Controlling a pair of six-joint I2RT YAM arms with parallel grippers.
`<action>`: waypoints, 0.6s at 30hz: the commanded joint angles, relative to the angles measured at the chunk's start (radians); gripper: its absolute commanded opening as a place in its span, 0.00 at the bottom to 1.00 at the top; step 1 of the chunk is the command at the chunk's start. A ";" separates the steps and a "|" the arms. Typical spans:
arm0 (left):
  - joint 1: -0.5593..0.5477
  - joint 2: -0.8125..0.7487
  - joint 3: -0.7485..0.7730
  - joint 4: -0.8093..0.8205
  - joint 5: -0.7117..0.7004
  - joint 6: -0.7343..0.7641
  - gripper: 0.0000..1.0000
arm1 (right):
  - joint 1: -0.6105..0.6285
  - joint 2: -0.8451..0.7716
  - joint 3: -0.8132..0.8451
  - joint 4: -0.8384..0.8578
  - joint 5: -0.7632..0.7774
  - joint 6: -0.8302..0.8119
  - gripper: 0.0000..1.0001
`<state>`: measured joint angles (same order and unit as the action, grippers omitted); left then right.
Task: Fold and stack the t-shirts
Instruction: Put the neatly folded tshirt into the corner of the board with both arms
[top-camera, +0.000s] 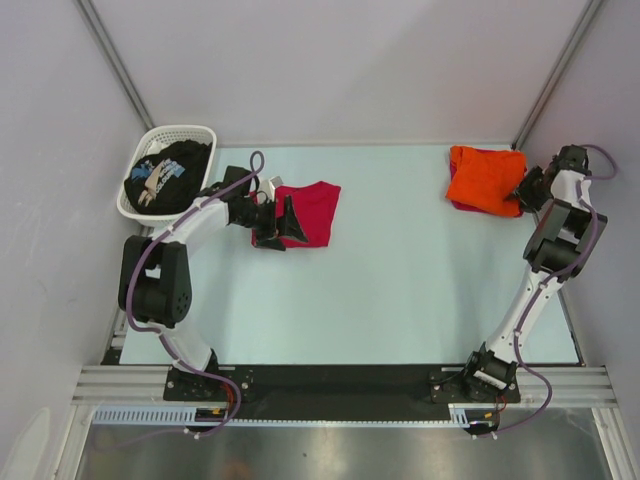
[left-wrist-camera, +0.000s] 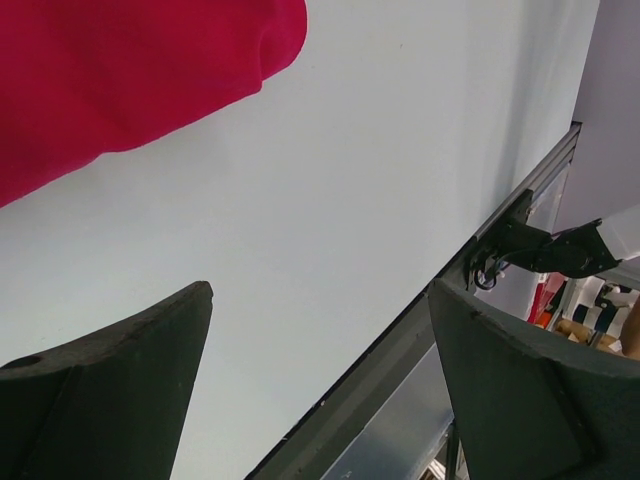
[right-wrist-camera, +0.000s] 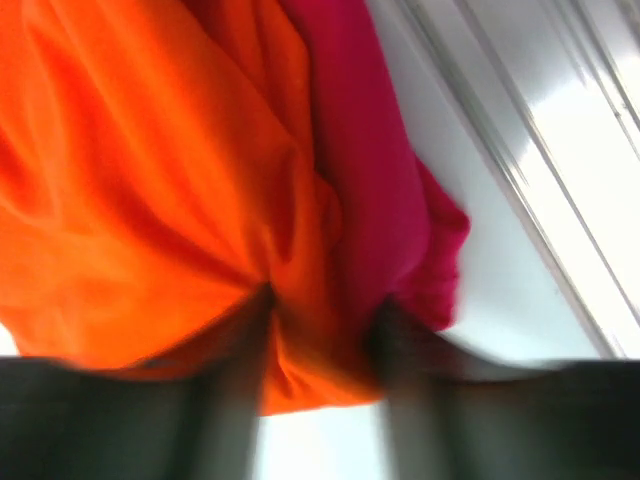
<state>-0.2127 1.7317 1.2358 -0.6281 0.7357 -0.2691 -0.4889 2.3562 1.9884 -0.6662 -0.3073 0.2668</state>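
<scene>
A crimson-red t-shirt (top-camera: 312, 212) (left-wrist-camera: 120, 70) lies folded on the left of the table. My left gripper (top-camera: 284, 223) (left-wrist-camera: 322, 290) hovers at its left edge, open with nothing between the fingers. At the far right, an orange t-shirt (top-camera: 485, 178) (right-wrist-camera: 150, 180) rests on another red t-shirt (right-wrist-camera: 375, 180). My right gripper (top-camera: 522, 192) (right-wrist-camera: 325, 310) is at the right edge of that pile, and orange cloth bunches between its blurred fingers. A black t-shirt with pale print (top-camera: 170, 175) fills the basket.
The white lattice basket (top-camera: 185, 130) stands at the table's far left corner. The pale table (top-camera: 400, 290) ends in a metal rail (right-wrist-camera: 520, 170) close behind the orange pile. White walls close in on three sides.
</scene>
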 joint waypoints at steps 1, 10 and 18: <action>0.003 -0.034 0.034 0.001 0.004 0.004 0.94 | 0.016 0.031 0.046 0.002 -0.076 0.025 0.22; 0.003 -0.024 0.047 0.011 0.008 -0.007 0.92 | 0.105 -0.064 -0.129 -0.035 -0.081 0.009 0.00; 0.003 -0.024 0.022 0.041 0.027 -0.009 0.92 | 0.282 -0.193 -0.322 -0.075 -0.096 -0.020 0.00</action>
<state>-0.2127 1.7317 1.2476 -0.6231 0.7364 -0.2722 -0.3397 2.2295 1.7561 -0.6167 -0.3408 0.2752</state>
